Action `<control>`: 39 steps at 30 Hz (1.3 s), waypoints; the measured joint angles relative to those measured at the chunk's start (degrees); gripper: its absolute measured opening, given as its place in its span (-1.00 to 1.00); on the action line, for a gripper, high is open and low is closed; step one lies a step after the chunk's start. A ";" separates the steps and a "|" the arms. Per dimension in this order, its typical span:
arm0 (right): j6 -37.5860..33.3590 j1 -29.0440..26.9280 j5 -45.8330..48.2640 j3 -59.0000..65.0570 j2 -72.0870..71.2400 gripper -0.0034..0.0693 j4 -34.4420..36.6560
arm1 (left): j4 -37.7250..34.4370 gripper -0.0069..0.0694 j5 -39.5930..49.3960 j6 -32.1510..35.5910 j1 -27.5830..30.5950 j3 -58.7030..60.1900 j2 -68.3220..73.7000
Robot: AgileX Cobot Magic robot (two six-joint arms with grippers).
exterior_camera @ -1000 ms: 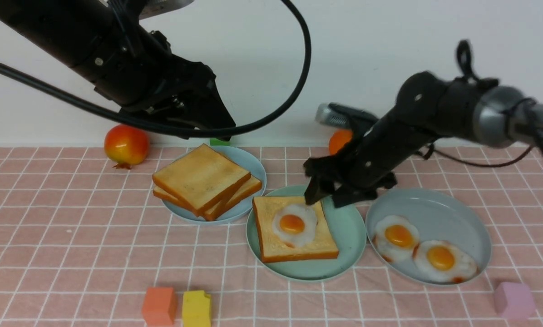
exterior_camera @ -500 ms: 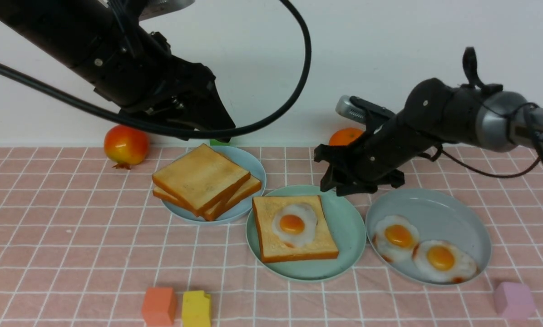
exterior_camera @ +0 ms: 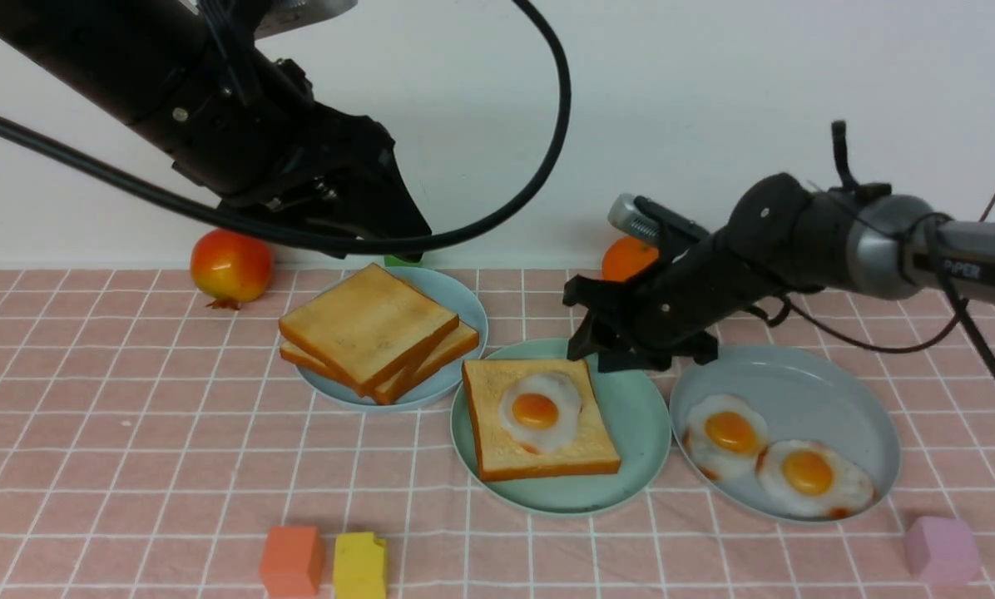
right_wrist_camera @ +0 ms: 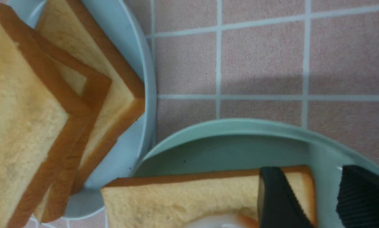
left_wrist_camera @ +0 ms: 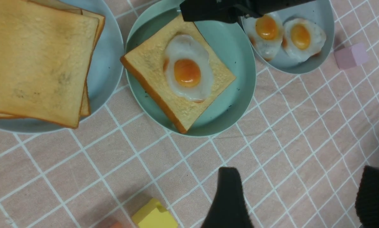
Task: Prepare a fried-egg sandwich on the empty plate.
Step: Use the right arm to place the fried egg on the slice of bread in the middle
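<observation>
Where the sandwich stands: one toast slice (exterior_camera: 497, 445) lies flat on the mint-green plate (exterior_camera: 635, 416). A fried egg (exterior_camera: 539, 410) sits on top of it, yolk up and uncovered.
Mint-green plate: about mid-tabletop (exterior_camera: 131, 466), slightly toward the right edge, between two paler plates and close beside both.
Toast on plate: sits toward the plate's left side, with bare plate showing on its right.
Right hand (exterior_camera: 599, 356): hovers over the far rim of the mint-green plate, fingers half open at the toast's far corner. In the wrist view one finger (right_wrist_camera: 278, 202) overlaps the toast's far corner; I cannot tell whether it touches.
Left hand (left_wrist_camera: 302, 193): raised well above the tabletop, over its bare near part, in front of the plates. Its fingers are wide apart and hold nothing.
Toast stack (exterior_camera: 368, 329): slices piled askew on a pale blue plate (exterior_camera: 468, 320), left of the mint-green plate and nearer the far edge.
Spare eggs (exterior_camera: 809, 474): two lie side by side, whites meeting, on a pale blue-grey plate (exterior_camera: 805, 387) toward the right edge.
Fruit: a red-yellow fruit (exterior_camera: 231, 264) sits at the far edge, left of the stack. An orange (exterior_camera: 626, 258) also sits at the far edge, partly hidden behind the right arm.
Blocks: an orange block (exterior_camera: 291, 559) and a yellow block (exterior_camera: 360, 566) sit side by side at the near edge. A lilac block (exterior_camera: 943, 549) sits toward the near right corner.
</observation>
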 joint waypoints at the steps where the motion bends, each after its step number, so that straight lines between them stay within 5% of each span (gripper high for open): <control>1: -0.69 0.00 -0.07 0.00 0.60 -0.04 0.62 | 0.00 0.61 0.08 0.00 0.00 0.00 0.00; 7: -2.60 0.00 -0.13 0.00 1.25 -0.13 2.31 | 0.00 0.61 0.12 0.00 0.00 0.00 0.00; 14: -3.05 0.00 0.98 -0.11 1.30 -0.77 2.22 | 0.00 0.61 0.14 0.00 0.00 0.00 0.00; 39: -3.17 -2.57 6.30 -0.29 -2.12 -0.76 -2.48 | 0.05 0.61 0.19 -0.05 0.00 0.00 0.00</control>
